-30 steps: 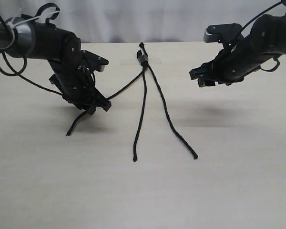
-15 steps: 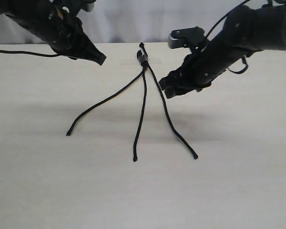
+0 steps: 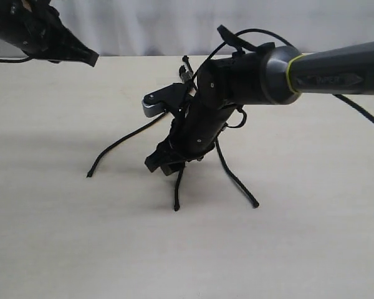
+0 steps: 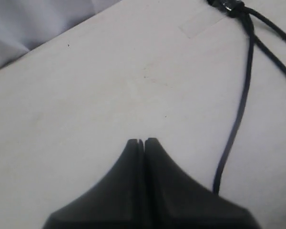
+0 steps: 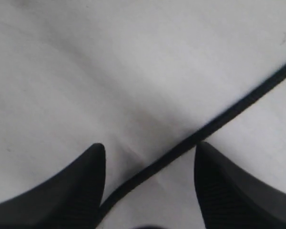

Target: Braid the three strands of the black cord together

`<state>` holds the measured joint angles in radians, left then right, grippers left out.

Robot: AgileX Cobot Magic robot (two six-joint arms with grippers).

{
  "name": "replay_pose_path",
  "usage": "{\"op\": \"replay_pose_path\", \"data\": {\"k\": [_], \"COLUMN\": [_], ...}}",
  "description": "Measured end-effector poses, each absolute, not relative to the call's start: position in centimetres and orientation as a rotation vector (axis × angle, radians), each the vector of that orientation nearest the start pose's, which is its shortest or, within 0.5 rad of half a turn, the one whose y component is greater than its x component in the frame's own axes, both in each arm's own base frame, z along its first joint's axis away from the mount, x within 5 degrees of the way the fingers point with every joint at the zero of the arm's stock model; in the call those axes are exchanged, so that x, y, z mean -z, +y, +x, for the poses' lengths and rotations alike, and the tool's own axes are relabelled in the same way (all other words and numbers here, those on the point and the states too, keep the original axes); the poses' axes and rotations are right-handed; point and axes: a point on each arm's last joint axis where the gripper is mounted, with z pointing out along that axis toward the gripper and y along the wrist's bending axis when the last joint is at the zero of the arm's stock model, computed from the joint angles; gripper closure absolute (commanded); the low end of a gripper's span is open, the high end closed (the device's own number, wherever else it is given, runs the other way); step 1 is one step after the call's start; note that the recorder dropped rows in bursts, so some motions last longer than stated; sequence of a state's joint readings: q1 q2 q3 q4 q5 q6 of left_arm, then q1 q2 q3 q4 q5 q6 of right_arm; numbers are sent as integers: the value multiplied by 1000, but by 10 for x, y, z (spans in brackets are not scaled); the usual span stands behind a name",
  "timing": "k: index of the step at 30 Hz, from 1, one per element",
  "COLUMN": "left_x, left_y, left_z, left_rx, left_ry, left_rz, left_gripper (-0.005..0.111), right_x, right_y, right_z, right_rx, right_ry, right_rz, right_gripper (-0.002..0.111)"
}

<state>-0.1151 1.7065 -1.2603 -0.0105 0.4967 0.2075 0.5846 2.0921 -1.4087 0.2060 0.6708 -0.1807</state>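
Three thin matte strands [image 3: 235, 180] fanned, right gripper [image 5: 149, 145] spread astride one, left gripper [image 4: 140, 141] pressed together.

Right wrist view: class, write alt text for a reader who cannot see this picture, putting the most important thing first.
An open pincer straddles one thin black strand, which runs diagonally between its two dark fingers. The strand lies on a pale table.

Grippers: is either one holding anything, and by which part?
Nothing is held. The right gripper is open with the middle strand lying between its fingers, ungripped; the left gripper is shut and empty.
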Motion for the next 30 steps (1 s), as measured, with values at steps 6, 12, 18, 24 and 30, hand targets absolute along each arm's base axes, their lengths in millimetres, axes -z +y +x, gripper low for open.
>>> {"op": "replay_pose_path", "data": {"k": [6,12,18,24,30], "left_x": [-289,-288,-288,-288,-288], "left_y": [-62,-62,-62,-62,-62], "left_z": [358,358,358,358,358], "left_rx": [35,37,39,39,39], "left_ry": [2351,2357,2357,2357,2357], "left_rz": [402,402,401,401,401], "left_gripper": [107,107,107,107,107], "right_x": [-117,-117,-117,-142,-201], "right_y": [239,240,240,239,222], "right_z": [346,347,347,349,359], "right_rx": [-234,-236,-238,-199,-61], "right_ry": [2796,2797,2797,2757,2641], "right_rz": [-858,-853,-854,-926,-925], "right_gripper": [62,92,104,104,104]}}
